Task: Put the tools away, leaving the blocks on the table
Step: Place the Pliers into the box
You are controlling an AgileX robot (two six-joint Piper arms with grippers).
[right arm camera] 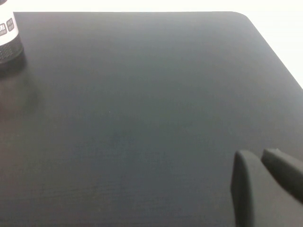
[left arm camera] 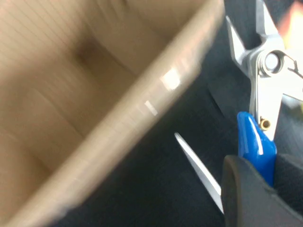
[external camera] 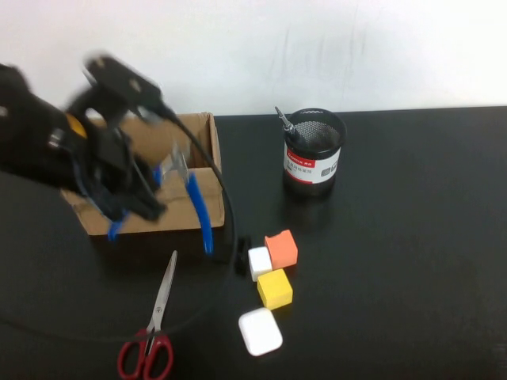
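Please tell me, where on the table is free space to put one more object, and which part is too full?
Free: the wide table right of the mesh cup and the blocks, where the right end effector hovers shut. Crowded: the left, with cardboard box, scissors, white case, and the left end effector holding pliers.

Tools, three: one pair of red-handled scissors (external camera: 150,332), one pair of blue-handled pliers (external camera: 194,202), one black-handled screwdriver (external camera: 285,123). Blocks, three: one orange (external camera: 281,248), one white (external camera: 260,262), one yellow (external camera: 275,289). Also one white case (external camera: 260,331), one cardboard box (external camera: 202,154), one mesh cup (external camera: 314,152); grippers, two: left gripper (external camera: 131,198), right gripper (right arm camera: 265,182).
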